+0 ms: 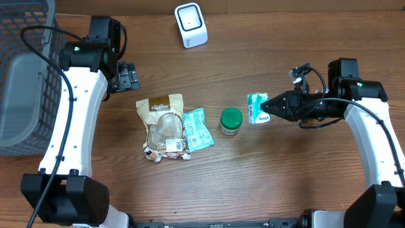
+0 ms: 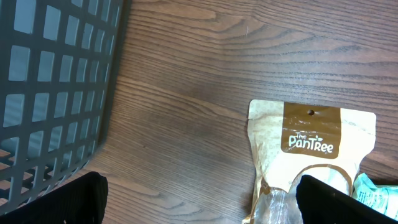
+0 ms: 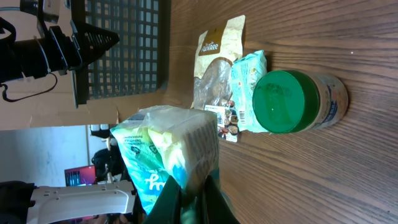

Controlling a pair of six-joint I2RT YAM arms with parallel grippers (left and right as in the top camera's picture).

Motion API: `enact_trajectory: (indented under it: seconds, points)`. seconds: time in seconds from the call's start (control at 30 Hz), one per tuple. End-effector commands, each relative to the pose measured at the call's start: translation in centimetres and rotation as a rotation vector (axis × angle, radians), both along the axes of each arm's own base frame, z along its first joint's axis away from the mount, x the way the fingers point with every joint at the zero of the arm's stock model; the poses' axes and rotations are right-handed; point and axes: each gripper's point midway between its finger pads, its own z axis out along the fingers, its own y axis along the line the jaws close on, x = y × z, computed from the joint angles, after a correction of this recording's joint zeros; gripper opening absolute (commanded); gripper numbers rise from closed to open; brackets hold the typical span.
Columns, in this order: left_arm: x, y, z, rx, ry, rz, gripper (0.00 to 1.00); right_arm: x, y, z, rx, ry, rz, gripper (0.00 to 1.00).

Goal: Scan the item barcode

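the right claw [image 1: 267, 107] is clamped shut on a small green-and-white packet [image 1: 256, 108], just to the right of a green-lidded jar [image 1: 231, 120] standing on the desk [image 1: 285, 183]. the left claw [image 1: 128, 76] hangs empty, fingers [image 2: 78, 199] spread wide, near the top of a brown snack pouch [image 1: 163, 120]. a white scanner [image 1: 190, 25] sits at the far edge, well apart from the packet. no barcode can be made out on the packet, and a grey basket [image 1: 25, 76] is cut off at the frame's edge.
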Motion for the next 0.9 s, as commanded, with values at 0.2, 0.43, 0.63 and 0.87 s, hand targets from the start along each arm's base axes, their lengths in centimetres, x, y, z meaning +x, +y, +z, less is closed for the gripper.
enact_trajectory:
  seconds: [0.2, 0.43, 0.63, 0.87]
  points:
    - [0.3, 0.4, 0.3, 0.014, -0.009, 0.002, 0.99, 0.1, 0.5, 2.1, 0.043, -0.074, 0.026, 0.04]
    - [0.3, 0.4, 0.3, 0.014, -0.009, 0.002, 1.00, -0.9, 1.8, 5.5, 0.232, -0.199, 0.107, 0.04]
    - [0.3, 0.4, 0.3, 0.014, -0.009, 0.002, 1.00, -1.3, 2.3, 8.5, 0.404, -0.272, 0.135, 0.04]
    - [0.3, 0.4, 0.3, 0.014, -0.009, 0.002, 1.00, -1.7, 2.4, 10.0, 0.474, -0.312, 0.146, 0.04]
